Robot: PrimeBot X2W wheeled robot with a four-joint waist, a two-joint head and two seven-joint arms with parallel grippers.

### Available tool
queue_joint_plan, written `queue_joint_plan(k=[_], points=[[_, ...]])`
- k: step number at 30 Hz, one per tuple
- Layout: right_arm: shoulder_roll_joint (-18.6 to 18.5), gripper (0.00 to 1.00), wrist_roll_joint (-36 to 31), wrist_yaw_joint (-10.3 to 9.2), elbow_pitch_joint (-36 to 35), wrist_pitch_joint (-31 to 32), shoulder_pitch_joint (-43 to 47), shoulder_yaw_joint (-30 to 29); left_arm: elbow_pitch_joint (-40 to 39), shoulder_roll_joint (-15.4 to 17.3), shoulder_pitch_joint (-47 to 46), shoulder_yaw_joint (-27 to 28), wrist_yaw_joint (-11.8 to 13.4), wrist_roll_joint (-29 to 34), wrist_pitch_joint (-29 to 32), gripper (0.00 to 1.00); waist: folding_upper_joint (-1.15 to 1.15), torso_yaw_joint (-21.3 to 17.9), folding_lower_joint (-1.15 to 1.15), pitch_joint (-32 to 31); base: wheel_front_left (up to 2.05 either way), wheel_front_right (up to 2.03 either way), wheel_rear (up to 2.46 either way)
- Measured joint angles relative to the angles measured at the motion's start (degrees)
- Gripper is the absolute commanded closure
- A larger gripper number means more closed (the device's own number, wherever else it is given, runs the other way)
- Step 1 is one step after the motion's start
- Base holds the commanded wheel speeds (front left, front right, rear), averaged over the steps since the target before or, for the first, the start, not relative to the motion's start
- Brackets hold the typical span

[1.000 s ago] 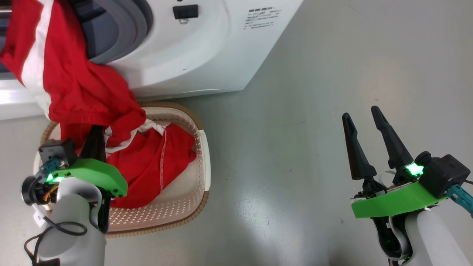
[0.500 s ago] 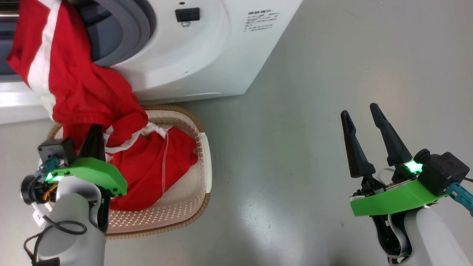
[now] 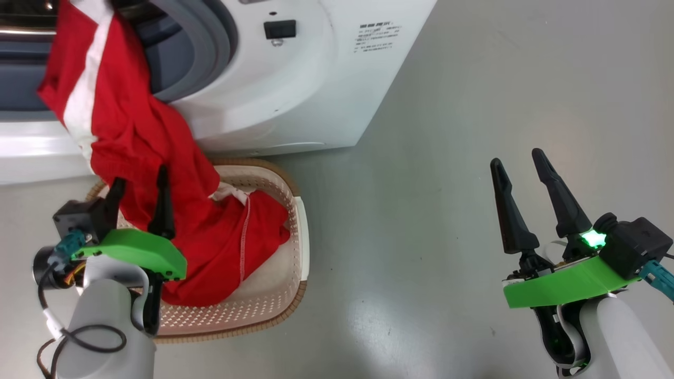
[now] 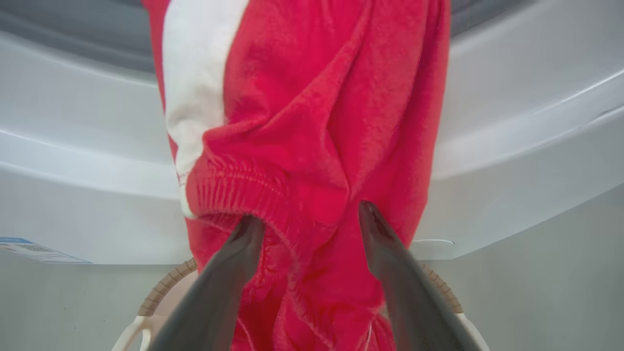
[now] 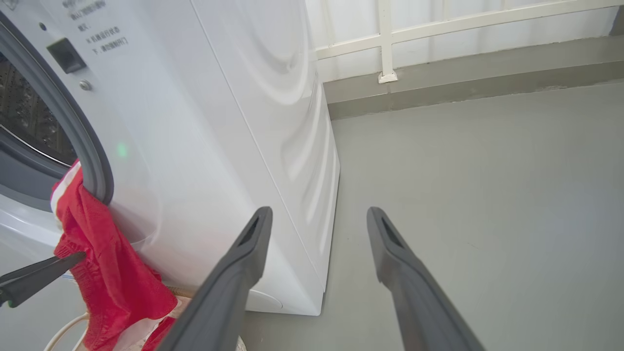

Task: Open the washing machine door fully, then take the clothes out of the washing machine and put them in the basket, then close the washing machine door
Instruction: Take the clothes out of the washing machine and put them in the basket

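left gripper (image 3: 139, 178) is standing wide open over the small cream perforated plastic basket with the brown woven-look rim (image 3: 301, 226). Its long dark fingers (image 4: 222, 287) are spreading to either side of the bright red fabric garment with a white stripe (image 3: 131, 131). Cloth is passing between them without being pinched, so nothing is being gripped

The garment is trailing out of the mouth of the big white front-loading washing machine (image 3: 300, 84), draping over the grey rubber gasket (image 3: 208, 37) and down the front panel. Its lower end, with white trim and a stitched seam, is bunching inside the basket

The basket is sitting on the grey floor (image 3: 421, 221) right at the washer's base; touching or just beside, can't tell

right gripper (image 3: 516, 159) is hovering well apart on the right above the floor, fingers also spread wide, holding nothing

Right wrist view is looking along the washer's side: perforated steel drum (image 5: 24, 117) is showing behind the gasket, red cloth is hanging below it, and one left finger is sitting at the cloth's edge
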Motion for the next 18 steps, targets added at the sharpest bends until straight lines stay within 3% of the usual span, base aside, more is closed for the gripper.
queue_joint_plan(k=[18], points=[[-0.96,0.00,-1.00,0.00,0.27,0.00,2.27,-0.37,-21.53,-0.46,12.02,-0.24,0.00,-0.70,0.00,0.00,0.00,2.00,0.00,-4.24,0.00,0.00,0.00]])
